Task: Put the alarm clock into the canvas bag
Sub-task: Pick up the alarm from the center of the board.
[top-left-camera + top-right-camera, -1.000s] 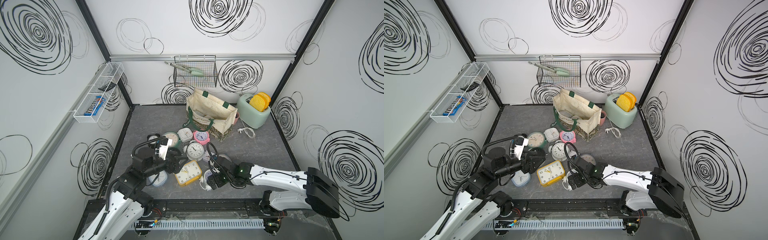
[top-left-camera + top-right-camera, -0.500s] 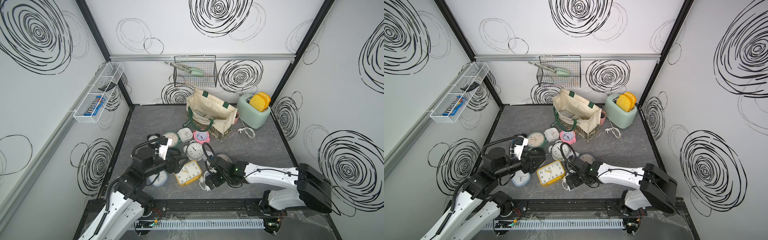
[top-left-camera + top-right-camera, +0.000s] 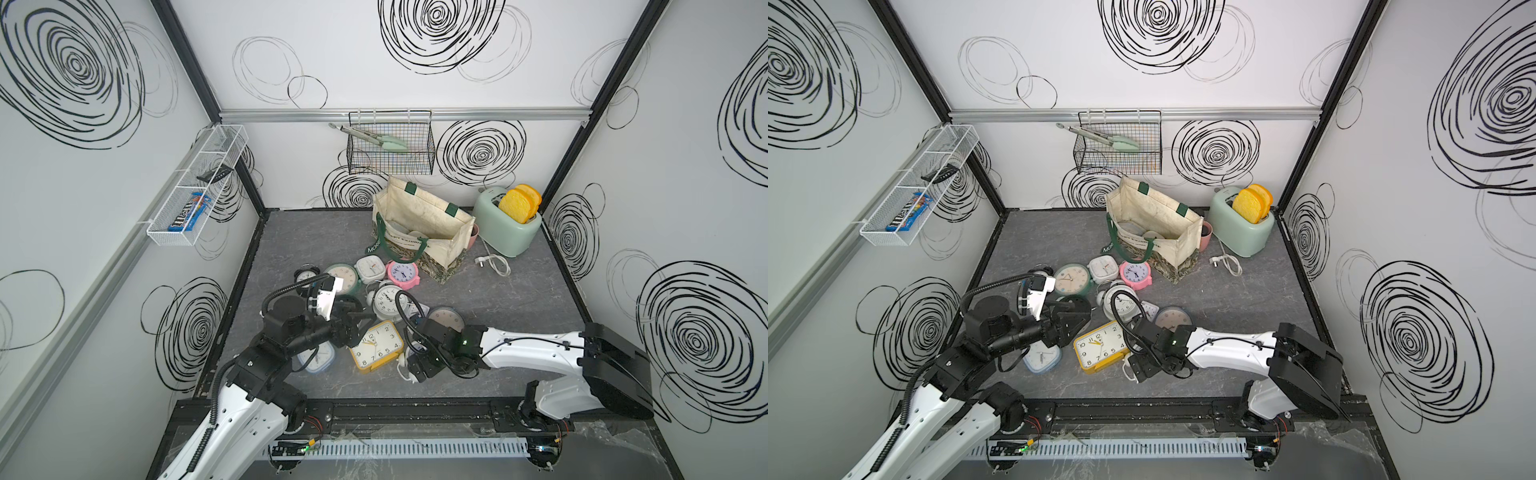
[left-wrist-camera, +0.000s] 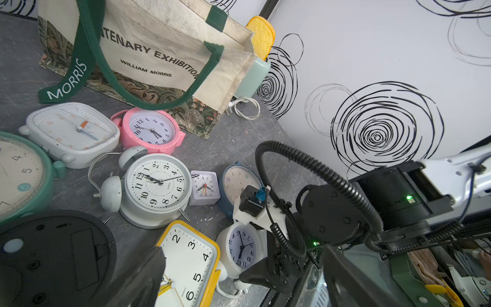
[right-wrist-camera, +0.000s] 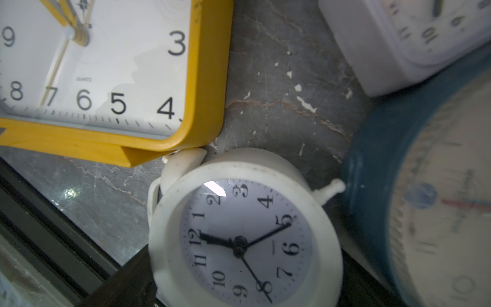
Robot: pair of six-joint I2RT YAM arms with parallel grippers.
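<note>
1. Currently, the right gripper (image 5: 243, 276) has its jaws spread, straddling the small white alarm clock (image 5: 245, 234).
2. Yellow clock (image 5: 106, 66) sits against its bell; closing could snag there.
3. Canvas bag (image 3: 440, 249) stands well apart, open-mouthed; a weak hold risks a drop in transit.

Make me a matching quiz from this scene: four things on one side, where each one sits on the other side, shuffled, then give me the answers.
Things
1. pink alarm clock
2. small white round clock
3. tongs
4. yellow toast slices

Places
A. in the black wire basket on the back wall
B. in the slots of the mint toaster
C. between the fingers of the right gripper
D. beside the patterned bottom band of the canvas bag

Pairs: 1-D, 2-C, 3-A, 4-B
</note>
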